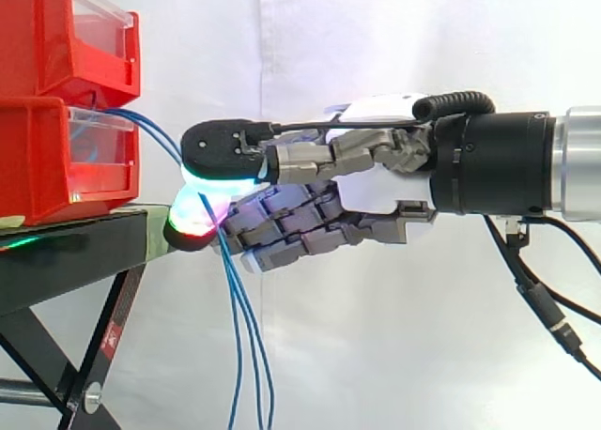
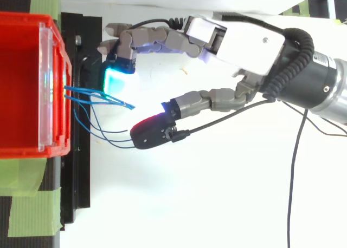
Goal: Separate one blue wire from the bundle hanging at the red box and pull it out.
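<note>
A bundle of thin blue wires [image 1: 246, 355] comes out of the front of the lower red bin [image 1: 38, 158], arches over and hangs below the stand's edge. From above, the blue wires [image 2: 103, 99] fan out from the red bin [image 2: 21, 85] towards the hand. My hand [image 1: 376, 181] reaches in level from the right. One black pad [image 1: 221, 148] sits above the wires and a red-glowing pad [image 1: 192, 223] below them. In the top view the hand [image 2: 238, 42] is spread. Its cyan-glowing pad [image 2: 114, 80] and black pad [image 2: 154, 133] stand well apart, with the wires between; two wire ends touch the black pad.
A second red bin [image 1: 66, 36] with a clear front is stacked on the lower one. Both rest on a black stand [image 1: 75, 252] with slanted legs. Green tape [image 2: 27, 204] lies on the stand beside the bin. A white curtain hangs behind.
</note>
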Robot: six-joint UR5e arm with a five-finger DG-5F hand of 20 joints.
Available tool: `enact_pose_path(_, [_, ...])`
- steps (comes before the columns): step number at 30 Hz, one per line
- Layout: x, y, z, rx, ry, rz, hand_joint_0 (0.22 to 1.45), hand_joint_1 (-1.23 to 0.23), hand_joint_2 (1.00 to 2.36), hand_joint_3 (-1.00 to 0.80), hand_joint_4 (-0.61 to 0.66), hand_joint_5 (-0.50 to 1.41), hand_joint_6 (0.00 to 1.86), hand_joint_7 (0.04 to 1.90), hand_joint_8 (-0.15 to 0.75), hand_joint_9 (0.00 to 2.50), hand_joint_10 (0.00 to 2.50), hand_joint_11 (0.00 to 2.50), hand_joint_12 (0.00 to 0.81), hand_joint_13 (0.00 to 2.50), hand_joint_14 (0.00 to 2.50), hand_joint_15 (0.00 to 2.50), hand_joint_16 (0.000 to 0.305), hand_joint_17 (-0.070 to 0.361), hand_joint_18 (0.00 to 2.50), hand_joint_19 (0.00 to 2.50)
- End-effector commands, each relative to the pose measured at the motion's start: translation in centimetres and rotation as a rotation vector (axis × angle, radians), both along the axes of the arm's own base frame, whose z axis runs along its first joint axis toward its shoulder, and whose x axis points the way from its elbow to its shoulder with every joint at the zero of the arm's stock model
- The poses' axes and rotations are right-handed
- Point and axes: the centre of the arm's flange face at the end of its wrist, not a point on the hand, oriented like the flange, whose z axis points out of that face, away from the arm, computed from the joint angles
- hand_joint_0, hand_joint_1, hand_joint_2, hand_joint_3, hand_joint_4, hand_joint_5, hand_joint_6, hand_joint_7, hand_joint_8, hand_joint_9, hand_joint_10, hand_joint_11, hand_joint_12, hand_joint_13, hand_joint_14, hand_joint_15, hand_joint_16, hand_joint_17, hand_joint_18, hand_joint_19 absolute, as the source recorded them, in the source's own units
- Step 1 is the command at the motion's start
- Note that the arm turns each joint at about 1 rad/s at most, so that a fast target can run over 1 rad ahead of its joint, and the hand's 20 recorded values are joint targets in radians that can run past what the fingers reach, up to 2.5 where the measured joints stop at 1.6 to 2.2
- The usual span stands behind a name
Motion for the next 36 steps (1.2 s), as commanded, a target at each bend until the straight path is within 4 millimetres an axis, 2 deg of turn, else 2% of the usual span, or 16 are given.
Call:
enact_pose_path(1, [-0.01, -0.05, 0.07, -0.001, -0.001, -0.001, 0.62, -0.67, 1.00, -0.45, 0.25, -0.16, 0.64, 1.13, 0.320, 0.45, 0.00, 0.17, 0.336, 0.22, 0.00, 0.06, 0.048, 0.107, 0.20, 0.25])
enact_pose_path(15, [0.19, -0.12, 0.38, 0.001, -0.007, -0.004, 0.62, -0.67, 1.00, -0.46, 0.26, -0.17, 0.66, 1.12, 0.321, 0.45, 0.00, 0.18, 0.337, 0.23, 0.00, 0.06, 0.047, 0.107, 0.21, 0.24])
enact_pose_path(29, [0.29, 0.33, 0.33, 0.000, -0.010, -0.001, 0.64, -0.71, 1.00, -0.45, 0.26, -0.21, 0.81, 0.97, 0.321, 0.47, 0.01, 0.22, 0.339, 0.26, 0.00, 0.06, 0.047, 0.106, 0.25, 0.25])
enact_pose_path(36, [0.32, 0.34, 0.36, 0.001, -0.013, 0.001, 0.63, -0.69, 1.01, -0.44, 0.26, -0.21, 0.82, 0.98, 0.329, 0.49, 0.01, 0.22, 0.340, 0.27, 0.00, 0.07, 0.047, 0.105, 0.26, 0.26])
